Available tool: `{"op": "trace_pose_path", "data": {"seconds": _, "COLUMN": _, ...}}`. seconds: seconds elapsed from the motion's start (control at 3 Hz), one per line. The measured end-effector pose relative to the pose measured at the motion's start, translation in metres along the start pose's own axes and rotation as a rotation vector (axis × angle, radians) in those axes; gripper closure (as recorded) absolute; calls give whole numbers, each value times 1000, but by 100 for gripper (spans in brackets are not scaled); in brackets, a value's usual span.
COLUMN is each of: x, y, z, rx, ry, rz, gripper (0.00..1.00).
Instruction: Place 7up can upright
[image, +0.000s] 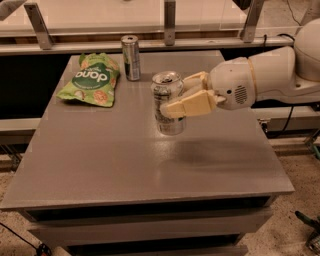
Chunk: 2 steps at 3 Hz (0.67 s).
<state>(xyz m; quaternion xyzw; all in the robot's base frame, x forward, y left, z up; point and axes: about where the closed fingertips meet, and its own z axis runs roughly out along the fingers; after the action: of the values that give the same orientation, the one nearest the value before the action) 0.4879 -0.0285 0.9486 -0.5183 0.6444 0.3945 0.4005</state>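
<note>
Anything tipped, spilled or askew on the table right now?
Nothing stands out. The 7up can is upright mid-table, held by the gripper; the slim can stands upright farther back and the chip bag lies flat.

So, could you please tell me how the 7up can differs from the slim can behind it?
The 7up can is shorter and wider; the slim can is taller and narrower. The claw, mid-table, is closed around the 7up can; the slim can stands free near the back edge. Both are upright.

Table (150, 170): bag (90, 80), can (131, 57); tool (175, 97) clasps 7up can (167, 122)
</note>
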Motion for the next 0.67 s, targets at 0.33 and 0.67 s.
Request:
{"op": "trace_pose_path", "data": {"seconds": 0.33, "x": -6, "y": 9, "z": 5, "rx": 16, "ry": -76, "rz": -49, "gripper": 100}}
{"op": "trace_pose_path", "data": {"seconds": 0.67, "x": -6, "y": 14, "z": 8, "rx": 53, "ry": -102, "rz": -84, "gripper": 100}}
